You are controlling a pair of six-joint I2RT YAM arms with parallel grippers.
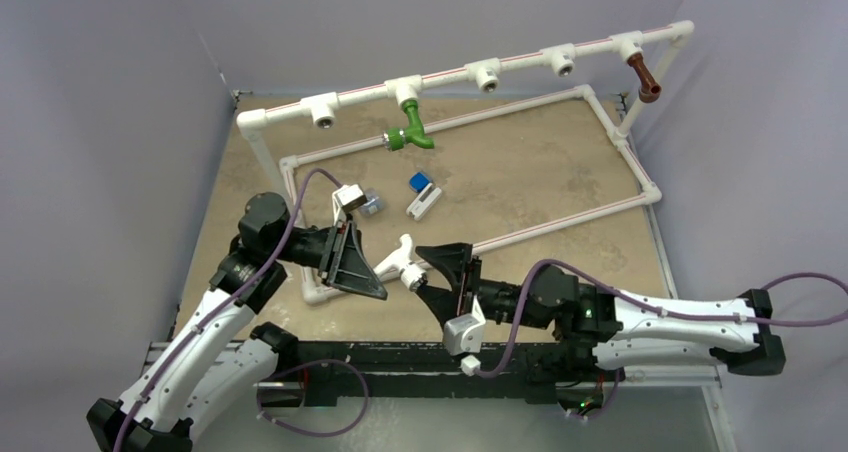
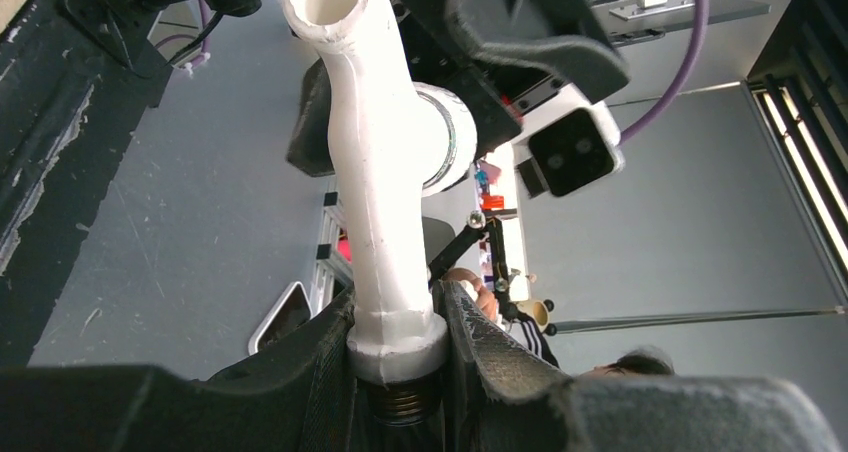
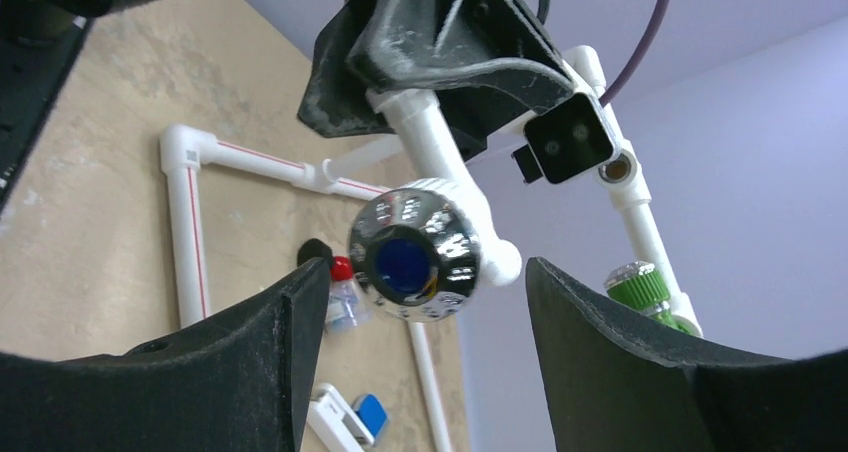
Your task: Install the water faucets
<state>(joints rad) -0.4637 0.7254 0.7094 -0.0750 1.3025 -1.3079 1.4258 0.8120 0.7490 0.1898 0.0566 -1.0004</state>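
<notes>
My left gripper (image 1: 372, 268) is shut on the white water faucet (image 1: 399, 256), held above the table's near middle. In the left wrist view its fingers (image 2: 300, 372) clamp the faucet's base collar (image 2: 397, 338), the threaded end behind it and the spout pointing away. My right gripper (image 1: 426, 276) is open around the faucet's silvery knob (image 3: 415, 255). There is a gap on each side of the knob. The green faucet (image 1: 410, 132) hangs from a tee of the pipe frame (image 1: 455, 75). At the frame's right end the brown faucet (image 1: 645, 79) sits in another tee.
A blue-and-white block (image 1: 424, 194) and a small red-capped bottle (image 1: 369, 204) lie on the tan table inside the frame's lower loop (image 1: 560, 220). Three tees (image 1: 486, 74) on the top pipe have bare openings. Walls stand close on the left and right.
</notes>
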